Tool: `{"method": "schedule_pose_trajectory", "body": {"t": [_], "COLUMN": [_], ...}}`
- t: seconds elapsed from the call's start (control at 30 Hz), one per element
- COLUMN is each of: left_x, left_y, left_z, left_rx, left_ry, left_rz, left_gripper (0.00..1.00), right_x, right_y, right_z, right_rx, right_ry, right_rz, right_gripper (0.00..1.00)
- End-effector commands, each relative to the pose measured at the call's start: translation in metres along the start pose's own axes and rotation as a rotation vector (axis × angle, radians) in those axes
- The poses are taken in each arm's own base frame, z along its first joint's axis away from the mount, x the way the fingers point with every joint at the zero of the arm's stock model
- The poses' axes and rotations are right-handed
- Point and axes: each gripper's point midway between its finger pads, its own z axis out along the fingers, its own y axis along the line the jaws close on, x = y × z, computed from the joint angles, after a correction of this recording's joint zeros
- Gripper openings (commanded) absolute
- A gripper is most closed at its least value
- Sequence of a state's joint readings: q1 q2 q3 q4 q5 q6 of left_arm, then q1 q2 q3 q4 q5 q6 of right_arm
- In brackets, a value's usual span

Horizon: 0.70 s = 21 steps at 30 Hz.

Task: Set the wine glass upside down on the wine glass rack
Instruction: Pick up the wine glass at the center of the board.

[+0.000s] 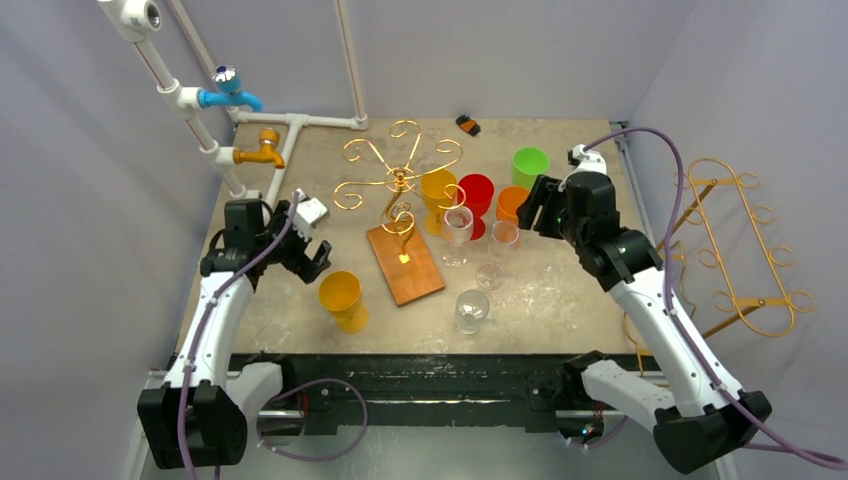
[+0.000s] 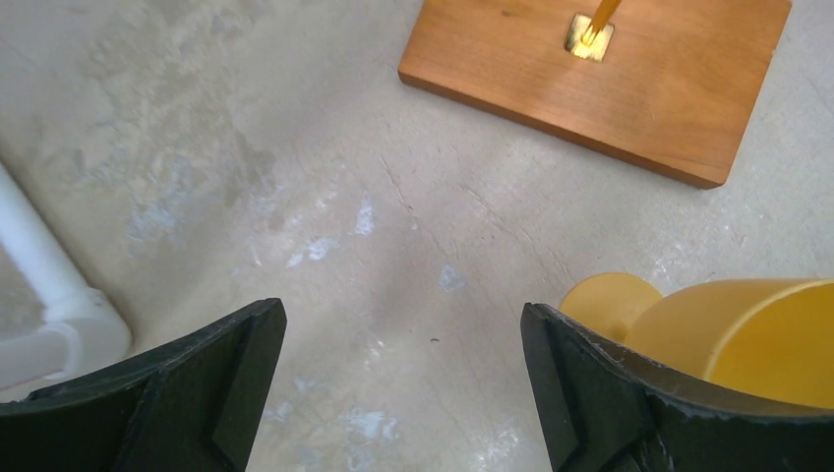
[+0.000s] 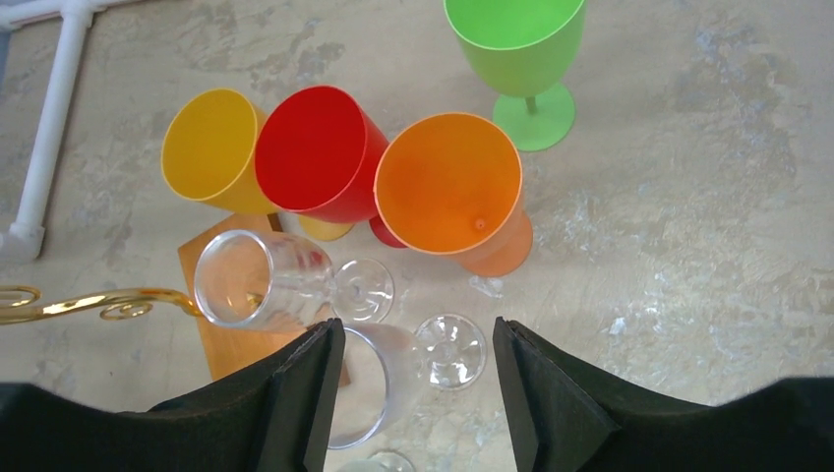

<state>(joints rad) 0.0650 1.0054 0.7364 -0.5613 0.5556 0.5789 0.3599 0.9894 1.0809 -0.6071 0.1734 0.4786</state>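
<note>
The wine glass rack [image 1: 400, 182] is a gold wire tree on a wooden base [image 1: 405, 262] at mid-table. Three clear wine glasses stand upright to its right [image 1: 457, 225], [image 1: 504, 238], [image 1: 472, 310]. My right gripper [image 1: 540, 205] hangs over them. In the right wrist view its jaws [image 3: 413, 383] stand apart, with one clear wine glass [image 3: 393, 379] seen between them, partly under the left finger; I see no contact. Another clear glass [image 3: 261, 280] is further left. My left gripper [image 2: 403, 383] is open over bare table, left of the rack base [image 2: 669, 88].
Yellow [image 1: 437, 190], red [image 1: 476, 195], orange [image 1: 512, 203] and green [image 1: 530, 165] glasses stand behind the clear ones. A yellow glass [image 1: 343, 300] is beside my left gripper. White pipes with taps [image 1: 262, 150] line the back left. A second gold rack [image 1: 740, 240] lies off the table's right.
</note>
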Motion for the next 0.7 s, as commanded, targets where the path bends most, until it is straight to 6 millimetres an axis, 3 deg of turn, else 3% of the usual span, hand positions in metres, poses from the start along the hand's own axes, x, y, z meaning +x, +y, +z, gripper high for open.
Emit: {"method": "schedule_pose_trajectory", "body": {"t": [0.0,0.3,0.4,0.5,0.67], "left_x": [-0.051,-0.125,-0.143,-0.159,-0.176], "left_y": [0.005,0.009,0.008,0.011,0.009], "left_z": [-0.03,-0.08,-0.094,-0.107,-0.12], "left_rx": [-0.003,-0.056,-0.082,-0.13,-0.14], "left_ry": [-0.079,-0.225,-0.28,-0.342,-0.397], "left_rz": [0.091,0.079,0.066,0.014,0.004], "left_gripper": [0.97,0.89,0.91,1.0,1.0], "right_x": [-0.004,0.016,0.024,0.032,0.038], "right_y": [0.002,0.019,0.026,0.027,0.019], "right_z": [-0.006,0.008,0.011,0.011,0.008], "right_rx": [0.006,-0.032,-0.038,-0.023,0.004], "right_ry": [0.029,0.111,0.136,0.159,0.169], "right_rz": [-0.023,-0.06,-0.084,-0.108,-0.12], "right_gripper": [0.64,0.6,0.59,0.57,0.51]}}
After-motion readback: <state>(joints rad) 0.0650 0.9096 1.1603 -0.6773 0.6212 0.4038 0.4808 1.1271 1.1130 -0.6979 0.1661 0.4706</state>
